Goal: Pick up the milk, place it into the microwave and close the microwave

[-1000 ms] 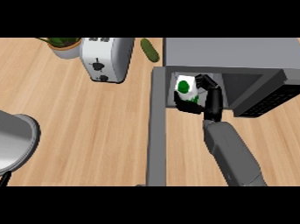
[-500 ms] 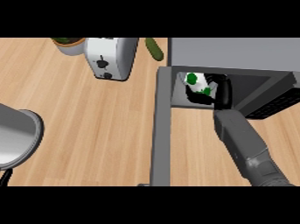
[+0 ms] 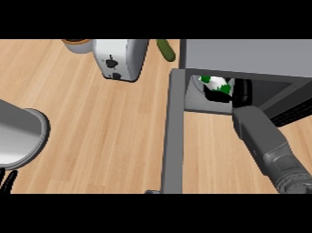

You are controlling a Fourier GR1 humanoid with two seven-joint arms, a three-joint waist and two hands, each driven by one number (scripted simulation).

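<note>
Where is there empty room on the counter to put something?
The bare wooden counter between the white toaster and the open door of the grey microwave is free. Inside it is crowded: the right hand holds the white-and-green milk carton.

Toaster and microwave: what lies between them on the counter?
In the head view, a long green item lies between the toaster and the microwave.

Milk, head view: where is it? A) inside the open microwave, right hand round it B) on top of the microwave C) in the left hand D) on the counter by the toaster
A: the milk sits inside the microwave cavity, the right hand curled round it, door open.
</note>
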